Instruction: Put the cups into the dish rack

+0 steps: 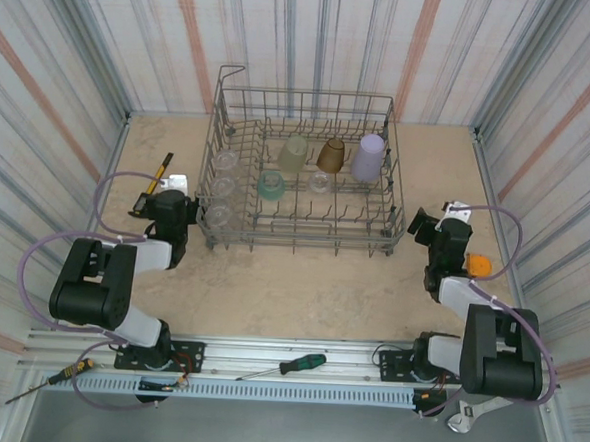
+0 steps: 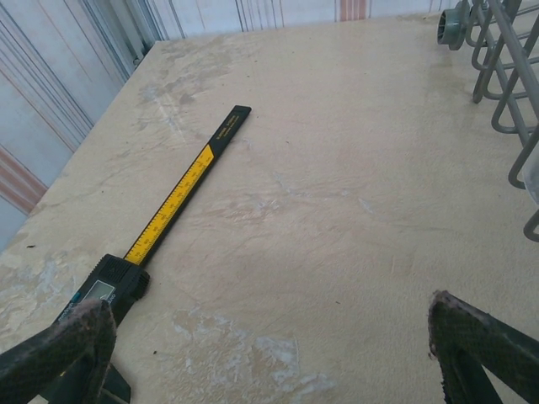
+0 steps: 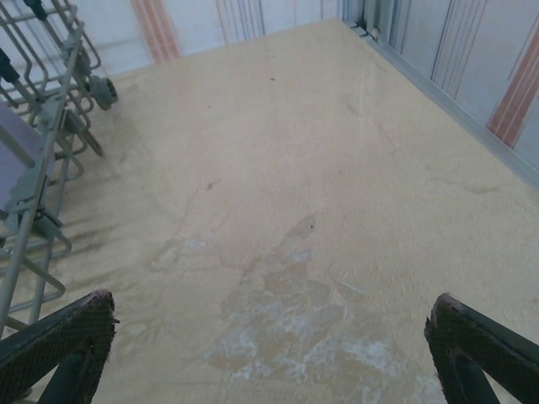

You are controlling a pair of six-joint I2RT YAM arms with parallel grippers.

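L gripper (image 2: 269, 313) & R gripper (image 3: 271, 310) are resting w/ jaws wide apart, empty, at 9 & 3 o'clock of the dish rack (image 1: 393, 187). The cups (image 1: 331, 155) are sitting inside it among the tines. Prob. done, so I'm advising to keep arms clear of the thin grey wire. The cups are smooth, translucent plastic, tapered.

A pale beige, mottled stone-look tabletop (image 1: 301, 292) stretches ahead of the left gripper (image 2: 269, 337) and the right gripper (image 3: 269, 332) — walled on three sides by white corrugated panels (image 1: 75, 57) streaked grey and salmon — under even, soft light.
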